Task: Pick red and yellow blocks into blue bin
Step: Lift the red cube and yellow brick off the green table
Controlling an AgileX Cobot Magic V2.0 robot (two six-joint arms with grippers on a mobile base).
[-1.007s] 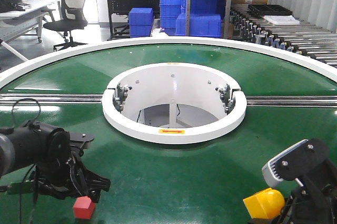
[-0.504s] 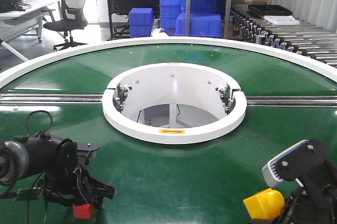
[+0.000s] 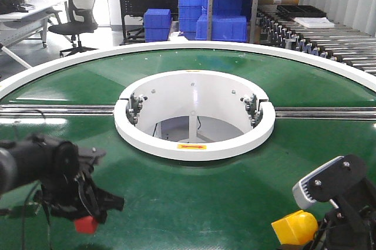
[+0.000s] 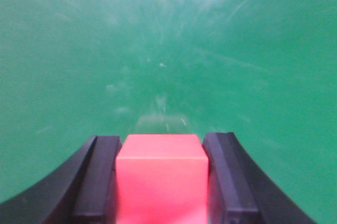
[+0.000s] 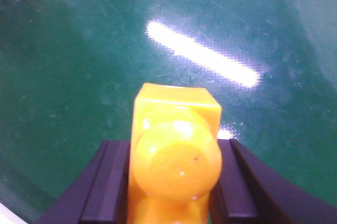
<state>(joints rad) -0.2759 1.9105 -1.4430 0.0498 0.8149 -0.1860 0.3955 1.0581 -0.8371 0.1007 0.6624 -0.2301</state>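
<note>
The red cube (image 4: pixel 161 179) fills the gap between my left gripper's black fingers (image 4: pixel 97 182), and both pads press on its sides. In the front view it shows as a red corner (image 3: pixel 86 224) under the left gripper (image 3: pixel 88 218), low at the left above the green belt. My right gripper (image 5: pixel 171 182) is shut on the yellow studded brick (image 5: pixel 175 155), one round stud facing the camera. The front view shows the yellow brick (image 3: pixel 294 227) at the bottom right beside the right arm (image 3: pixel 343 194). The blue bin is out of view.
A green ring-shaped conveyor belt (image 3: pixel 194 203) with a white outer rim surrounds a white central hub (image 3: pixel 194 112). A metal rail (image 3: pixel 323 112) crosses the belt. Blue ribbed crates (image 3: pixel 220 24), an office chair (image 3: pixel 79 3) and roller tracks (image 3: pixel 329 39) stand behind.
The left gripper came down over the red cube, closed on it, and has lifted it slightly off the belt. The right arm holds still with the yellow brick.
</note>
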